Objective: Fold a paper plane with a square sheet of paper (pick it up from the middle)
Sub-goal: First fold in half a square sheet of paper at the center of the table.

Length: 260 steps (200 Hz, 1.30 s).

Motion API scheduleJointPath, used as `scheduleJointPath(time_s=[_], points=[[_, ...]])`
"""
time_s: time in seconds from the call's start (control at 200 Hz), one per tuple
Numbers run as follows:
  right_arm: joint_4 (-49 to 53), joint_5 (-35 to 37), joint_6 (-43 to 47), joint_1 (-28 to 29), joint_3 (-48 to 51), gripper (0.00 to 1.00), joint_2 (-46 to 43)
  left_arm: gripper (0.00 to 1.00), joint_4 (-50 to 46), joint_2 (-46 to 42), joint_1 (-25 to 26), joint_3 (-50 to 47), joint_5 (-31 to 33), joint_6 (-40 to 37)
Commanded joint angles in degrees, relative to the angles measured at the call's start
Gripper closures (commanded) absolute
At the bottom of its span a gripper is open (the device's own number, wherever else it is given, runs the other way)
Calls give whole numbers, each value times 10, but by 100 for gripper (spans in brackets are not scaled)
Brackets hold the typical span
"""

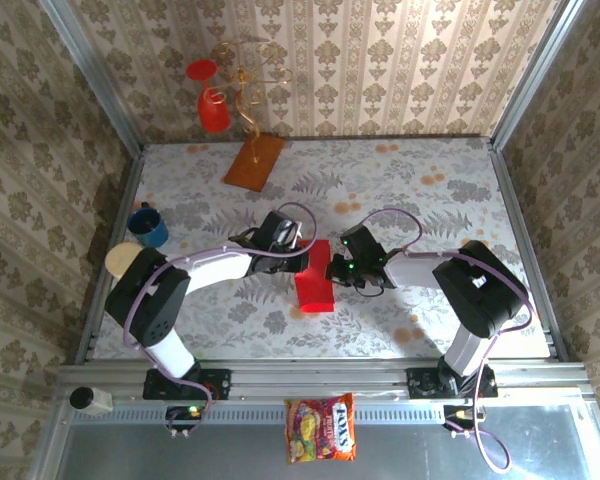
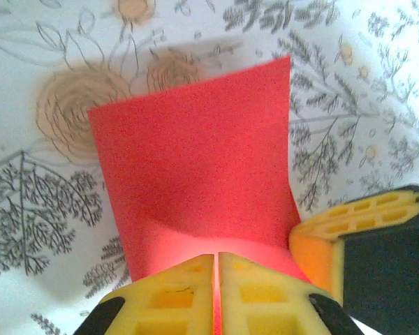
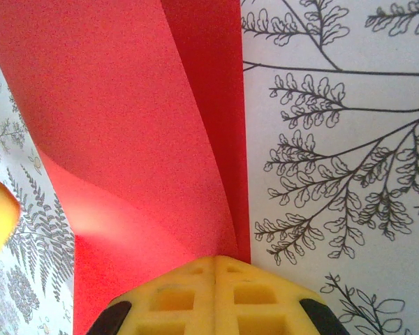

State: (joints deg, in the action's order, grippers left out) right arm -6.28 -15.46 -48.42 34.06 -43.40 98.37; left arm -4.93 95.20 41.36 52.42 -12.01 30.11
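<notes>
Red square sheet of paper (image 1: 315, 280), curled, sits pinched in the right gripper (image 3: 215, 272) up close; overhead, a candy bag (image 1: 321, 428) reads FOX'S.

- thin red square sheet of paper (image 1: 315, 285) lies near the middle of the floral-patterned table (image 1: 430, 200), between the two arms
- left gripper (image 1: 302, 252) at the sheet's far-left edge; right gripper (image 1: 331, 270) at its right edge; only the right clamped on it, the two just beside each other
- orange-brown rectangular board (image 1: 254, 161) at the table's far edge, left of centre; red plastic goblet (image 1: 213, 108) behind it
- blue cup (image 1: 149, 226) at the left edge, well apart from the sheet
- colourful candy bag (image 1: 321, 428) on the near ledge, in front of the arm bases
</notes>
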Motion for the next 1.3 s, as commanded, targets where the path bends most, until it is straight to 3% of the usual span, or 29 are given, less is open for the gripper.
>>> scheduleJointPath(time_s=[0.0,0.42,0.8,1.295], points=[[27,6,-5,5,14,100,21,91,-10,20,-12,18,-10,-20],[20,5,-5,5,19,100,24,94,45,74,-26,-17,-1,-4],[19,5,-5,5,22,100,26,93,9,24,-32,30,-7,-25],[17,7,-7,5,27,100,28,95,40,106,-60,35,-11,-27]])
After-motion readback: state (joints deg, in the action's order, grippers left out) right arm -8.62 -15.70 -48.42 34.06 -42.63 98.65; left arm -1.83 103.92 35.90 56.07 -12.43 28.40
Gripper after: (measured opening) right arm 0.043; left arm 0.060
